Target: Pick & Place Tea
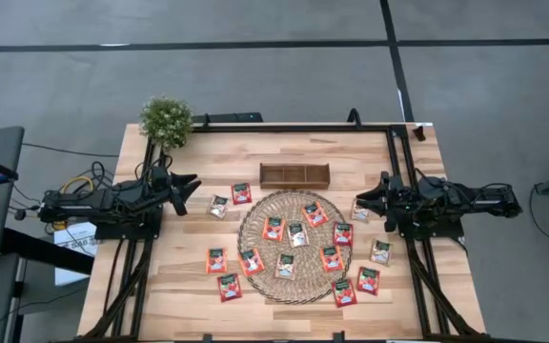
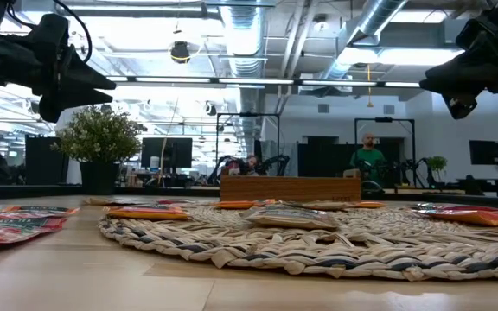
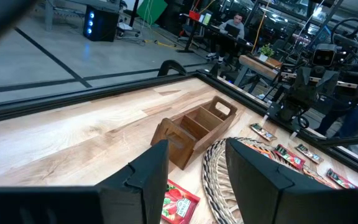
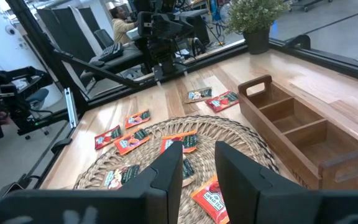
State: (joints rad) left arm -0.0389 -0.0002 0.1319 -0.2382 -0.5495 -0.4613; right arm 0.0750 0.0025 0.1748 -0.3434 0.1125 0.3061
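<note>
Several small tea sachets, mostly red-orange, lie flat on the round woven mat (image 1: 294,246), for instance one near its middle (image 1: 296,233). Others lie on the bare wood around it, such as one at the left (image 1: 241,193) and one at the right (image 1: 380,252). My left gripper (image 1: 191,186) hovers open above the table's left side, pointing level toward the mat; in the left wrist view (image 3: 196,146) nothing is between its fingers. My right gripper (image 1: 362,197) hovers open at the right side, facing the mat, with nothing in its narrower gap (image 4: 197,149).
A small brown wooden tray (image 1: 294,174) with compartments stands just beyond the mat's far edge. A potted plant (image 1: 166,119) sits at the far left corner. Black frame rails (image 1: 394,152) run along the table's edges. People sit in the room beyond the table (image 2: 368,158).
</note>
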